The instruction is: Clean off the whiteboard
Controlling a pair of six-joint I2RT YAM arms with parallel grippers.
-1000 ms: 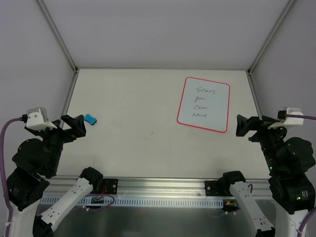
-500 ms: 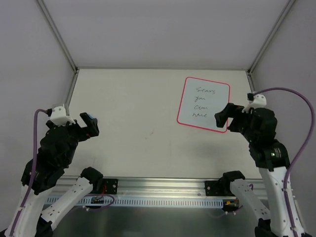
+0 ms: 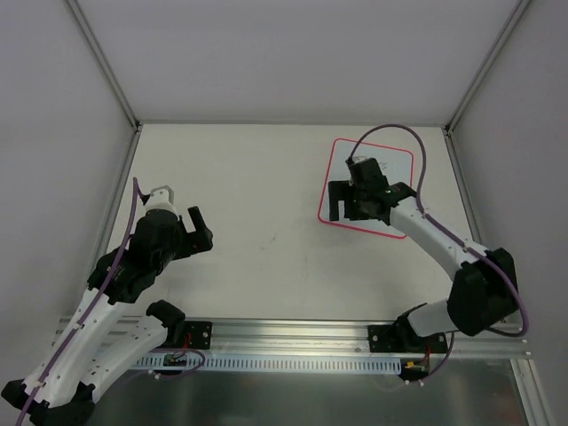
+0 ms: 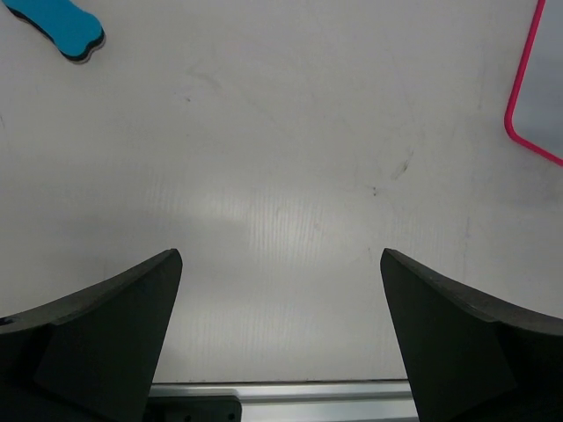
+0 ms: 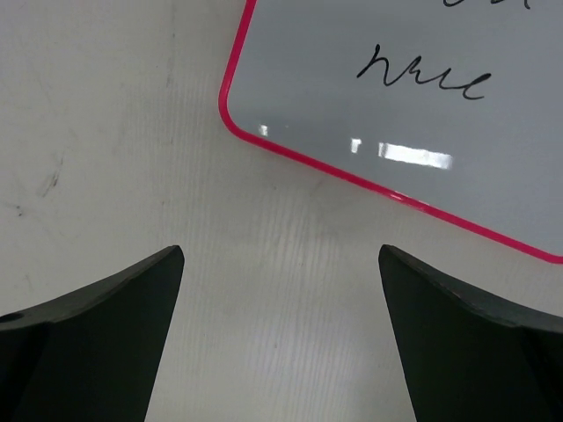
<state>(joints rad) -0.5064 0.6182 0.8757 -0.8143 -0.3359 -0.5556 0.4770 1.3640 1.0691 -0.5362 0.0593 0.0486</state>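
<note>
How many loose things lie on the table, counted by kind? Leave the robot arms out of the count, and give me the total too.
Whiteboard, pink border, handwriting on it: 1
Blue eraser: 1
Total: 2

A smooth, glossy face is shown by the whiteboard [image 5: 413, 53] at the upper right of the right wrist view, where bright glints are mirrored; its pink border looks like smooth plastic. The table [image 4: 281, 176] is seen as matt white, faintly ribbed and marked with dark scuffs. The blue eraser [image 4: 57, 25], at the upper left of the left wrist view, appears matt. Matt black plastic is seen on the left gripper [image 4: 280, 259] and the right gripper [image 5: 281, 255]. A dull metal rail [image 3: 293, 335] is shown low in the top view.
</note>
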